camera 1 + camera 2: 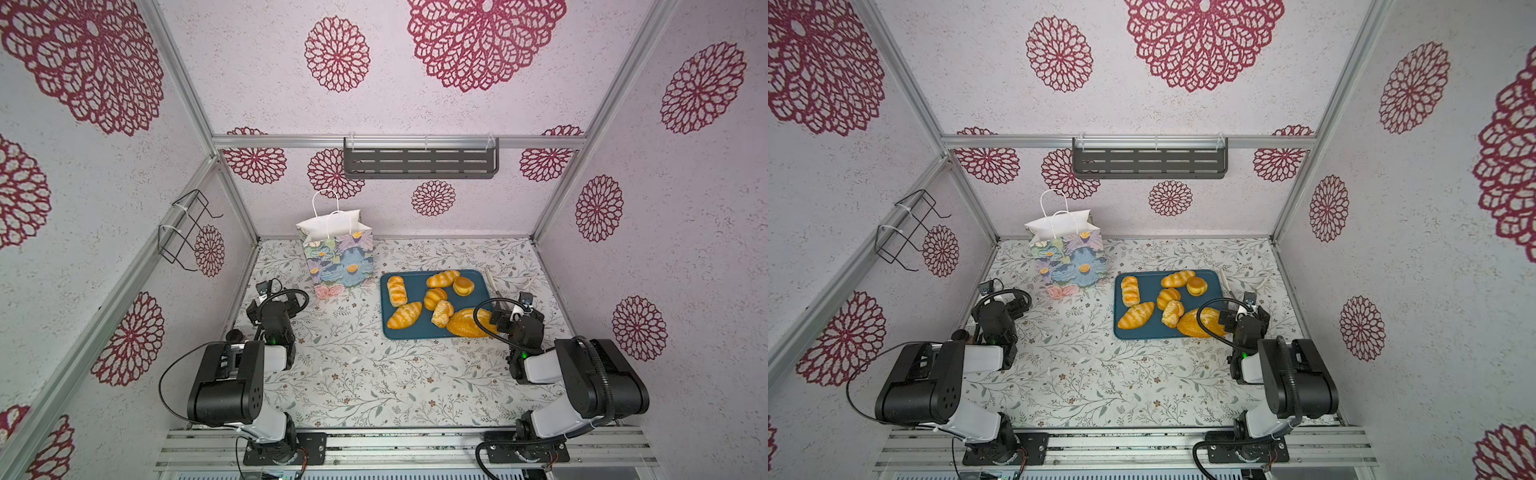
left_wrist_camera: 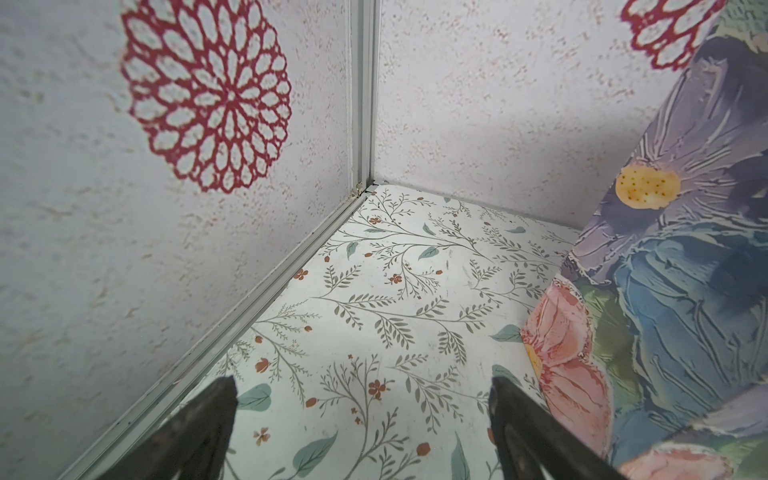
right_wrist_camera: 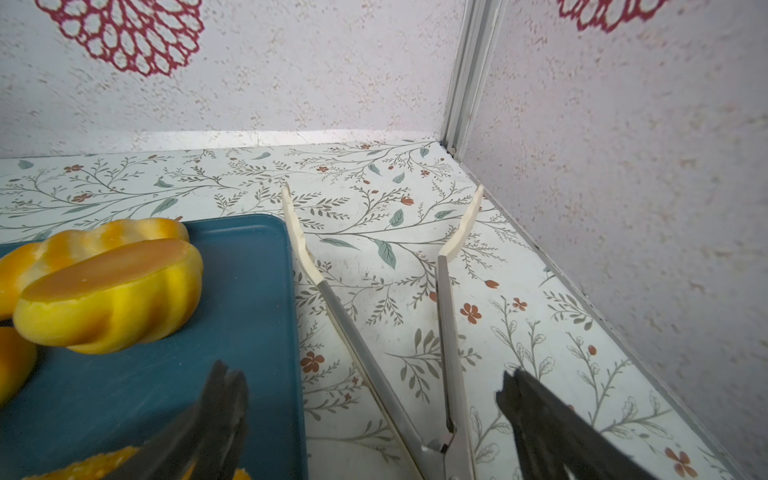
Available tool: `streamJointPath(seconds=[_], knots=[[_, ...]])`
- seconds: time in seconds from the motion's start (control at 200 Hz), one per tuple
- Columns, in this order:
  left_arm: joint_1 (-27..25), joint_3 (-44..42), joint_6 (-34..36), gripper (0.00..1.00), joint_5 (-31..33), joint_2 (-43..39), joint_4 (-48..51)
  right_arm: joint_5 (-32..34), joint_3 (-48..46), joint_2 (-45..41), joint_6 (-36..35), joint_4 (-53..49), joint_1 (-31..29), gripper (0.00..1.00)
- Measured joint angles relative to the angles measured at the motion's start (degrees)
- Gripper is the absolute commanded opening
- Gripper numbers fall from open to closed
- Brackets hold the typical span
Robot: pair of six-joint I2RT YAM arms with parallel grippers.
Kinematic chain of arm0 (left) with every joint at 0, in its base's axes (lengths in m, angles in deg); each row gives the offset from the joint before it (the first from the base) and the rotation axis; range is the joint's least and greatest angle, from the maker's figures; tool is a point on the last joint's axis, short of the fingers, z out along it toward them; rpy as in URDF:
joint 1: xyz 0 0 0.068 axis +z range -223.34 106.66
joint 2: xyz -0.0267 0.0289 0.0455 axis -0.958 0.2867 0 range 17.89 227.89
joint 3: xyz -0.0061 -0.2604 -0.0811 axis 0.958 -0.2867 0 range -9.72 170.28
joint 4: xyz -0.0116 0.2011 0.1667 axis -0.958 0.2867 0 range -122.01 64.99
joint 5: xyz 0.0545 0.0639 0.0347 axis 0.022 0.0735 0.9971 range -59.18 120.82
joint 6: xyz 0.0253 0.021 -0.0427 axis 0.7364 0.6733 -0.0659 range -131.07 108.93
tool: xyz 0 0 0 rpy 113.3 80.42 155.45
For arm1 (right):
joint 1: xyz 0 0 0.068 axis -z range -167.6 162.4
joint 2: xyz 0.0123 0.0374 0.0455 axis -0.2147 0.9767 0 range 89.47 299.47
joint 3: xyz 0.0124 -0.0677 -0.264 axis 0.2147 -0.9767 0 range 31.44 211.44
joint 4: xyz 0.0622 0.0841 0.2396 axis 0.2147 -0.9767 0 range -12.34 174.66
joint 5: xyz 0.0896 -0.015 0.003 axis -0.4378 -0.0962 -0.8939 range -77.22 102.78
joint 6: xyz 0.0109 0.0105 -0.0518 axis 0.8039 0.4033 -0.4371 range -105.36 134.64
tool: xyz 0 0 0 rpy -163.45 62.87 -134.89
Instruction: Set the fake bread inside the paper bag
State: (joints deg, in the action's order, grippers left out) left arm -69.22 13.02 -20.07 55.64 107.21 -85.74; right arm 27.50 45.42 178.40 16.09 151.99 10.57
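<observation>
Several glossy golden fake breads lie on a teal tray [image 1: 415,284] in both top views: a striped roll [image 1: 396,291], a croissant [image 1: 404,315], a round bun [image 1: 463,286] and a large oval loaf [image 1: 467,323] among them. The paper bag [image 1: 336,257] stands upright and open-topped at the back left, left of the tray. My left gripper [image 2: 363,382] is open over bare table, with the bag's wall [image 2: 665,291] beside it. My right gripper [image 3: 368,370] is open, straddling the tray's right edge [image 3: 266,291] and the tongs. The bun [image 3: 112,295] sits ahead and to the left of it.
Cream-tipped metal tongs [image 3: 345,316] lie spread on the table just right of the tray, near the right wall. A black wire rack [image 1: 187,232] hangs on the left wall. A grey slotted shelf [image 1: 419,162] hangs on the back wall. Walls enclose three sides.
</observation>
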Motion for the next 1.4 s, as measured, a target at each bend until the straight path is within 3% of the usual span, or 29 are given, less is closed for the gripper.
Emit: streamJointPath(seconds=[0.926, 1.206, 1.401], knots=[[0.8, 0.0, -0.2, 0.97, -1.3, 0.0, 0.0, 0.1, -0.1, 0.0, 0.0, 0.5, 0.0, 0.99], [-0.4, -3.3, -0.2, 0.97, 2.4, -0.2, -3.8, 1.7, -2.4, -3.8, 0.1, 1.2, -0.1, 0.99], [-3.5, -3.9, 0.7, 0.97, 8.0, -4.0, -2.7, 2.2, -1.4, -9.2, 0.1, -4.4, -0.1, 0.99]])
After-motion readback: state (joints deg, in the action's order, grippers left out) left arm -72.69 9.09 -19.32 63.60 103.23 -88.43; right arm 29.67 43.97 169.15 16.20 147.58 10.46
